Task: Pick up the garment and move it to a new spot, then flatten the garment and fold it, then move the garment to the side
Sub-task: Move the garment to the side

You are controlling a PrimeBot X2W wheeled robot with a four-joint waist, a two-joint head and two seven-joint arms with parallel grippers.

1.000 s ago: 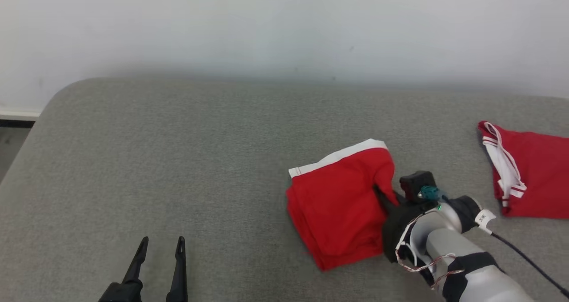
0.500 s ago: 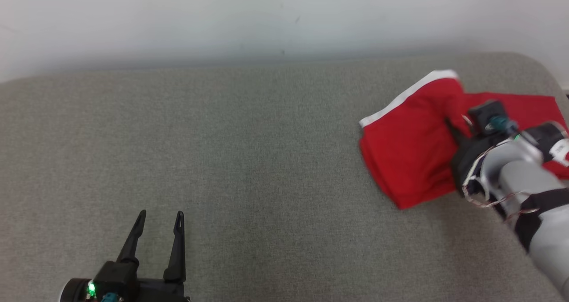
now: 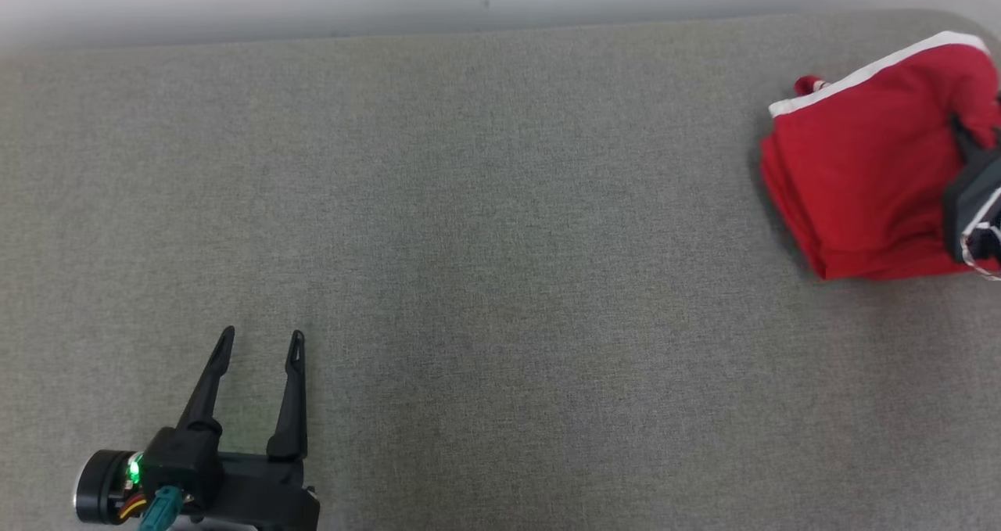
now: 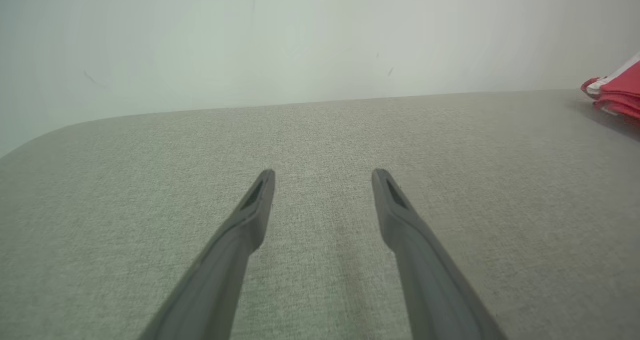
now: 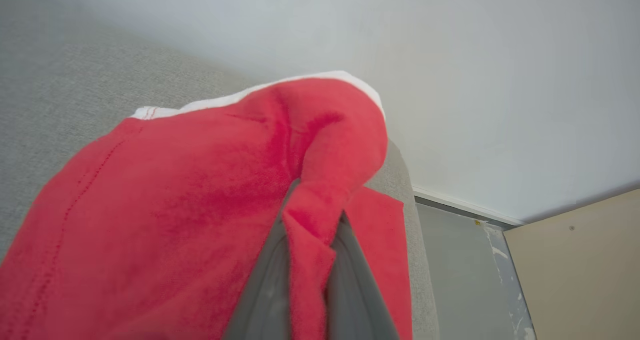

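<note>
Right tool (image 5: 320,215) pinching garment (image 3: 860,171) edge, far right of frame; folded bulk lies left of grip. Left tool (image 3: 260,334) spread, empty, lower left, well apart.

Soft, bright, even light fills every view. In the head view the grey upholstered surface (image 3: 469,242) is sharp down to its weave, and the folded red garment (image 3: 860,171) casts only a faint, blurred shadow along its lower edge. The left wrist view bows the surface's far edge downward at the left, and the fingers of the left gripper (image 4: 322,177) turn soft close to the lens. In the right wrist view the nearest cloth and the fingers of the right gripper (image 5: 315,215) are out of focus, and the wall (image 5: 500,79) greys toward the upper left.
</note>
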